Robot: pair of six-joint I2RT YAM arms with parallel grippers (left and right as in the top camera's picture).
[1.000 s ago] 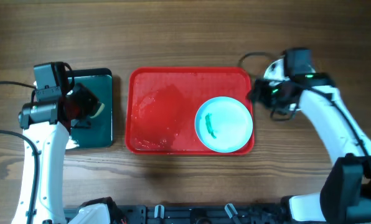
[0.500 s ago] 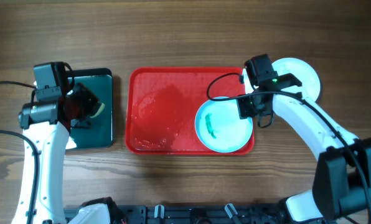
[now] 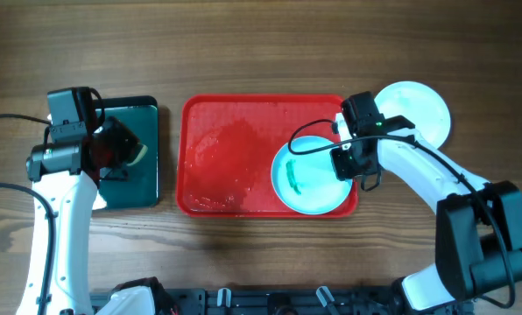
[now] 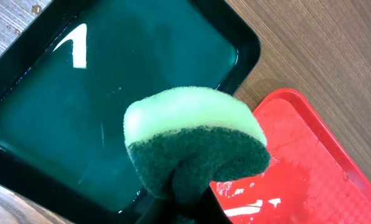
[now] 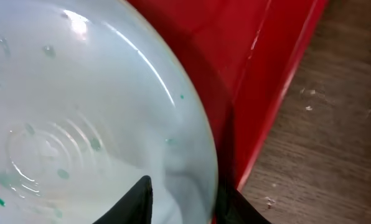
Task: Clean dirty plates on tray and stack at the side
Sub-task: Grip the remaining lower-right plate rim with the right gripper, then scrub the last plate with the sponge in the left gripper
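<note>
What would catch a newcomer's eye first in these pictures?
The big red tray sits mid-table, with a turquoise plate bearing a green smear at its right end; the right gripper has its jaws astride that plate's rim. On the left, the left gripper holds a green sponge above a dark tray.

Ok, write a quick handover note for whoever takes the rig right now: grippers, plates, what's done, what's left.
Left gripper: shut on the sponge, held over the dark tray.
Right gripper: open, jaws straddling the right rim of the turquoise plate.
That plate lies at the right end of the red tray, green smear on it.
Pale plate: on the table right of the tray, no smear visible; whether others lie under it can't be told.
Done: at least one plate set aside.
Left: wipe the smeared plate and stack it.
</note>
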